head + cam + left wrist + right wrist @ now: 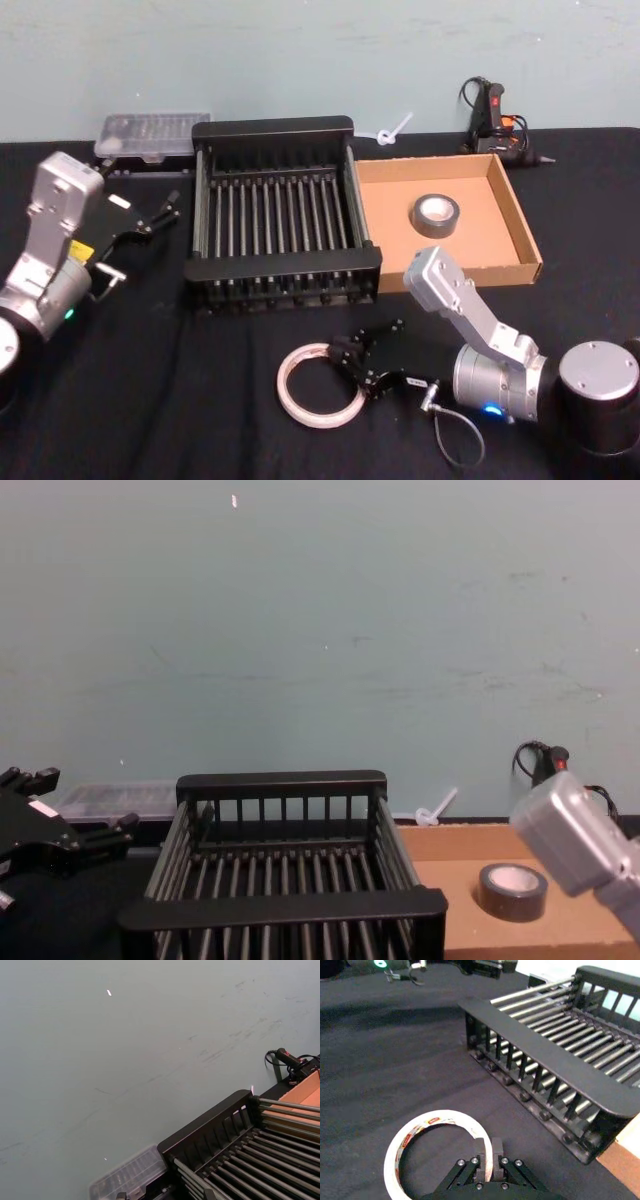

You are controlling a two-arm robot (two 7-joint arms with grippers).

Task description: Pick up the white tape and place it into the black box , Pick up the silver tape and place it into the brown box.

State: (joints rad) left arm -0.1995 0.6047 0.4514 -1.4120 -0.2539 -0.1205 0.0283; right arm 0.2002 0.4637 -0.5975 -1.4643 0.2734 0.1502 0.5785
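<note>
White tape [320, 385]: wide flat roll with red print, held in the right gripper and just coming up off the black-covered bench [150, 400], in front of the black box and apart from it. Right gripper [352, 362]: low over the bench in front of the black box, jaws closed on the rim of the white tape, one finger inside the ring and one outside, as the right wrist view shows at the roll's near edge [487, 1157]. Black box [283, 212]: slatted crate with thick rounded rims, standing at mid-bench, nothing inside it. Left gripper [160, 215]: held just beside the black box on its left, above the bench, jaws parted and holding nothing. Brown box [510, 215]: shallow cardboard tray touching the black box on its right side. Silver tape [436, 215]: small grey roll with a pale centre, lying flat inside the brown box, near its middle. Clear plastic case [152, 135]: behind the black box's far left corner, against the wall. Glue gun [495, 120]: black with red marks, behind the brown box, well right of the black box.
</note>
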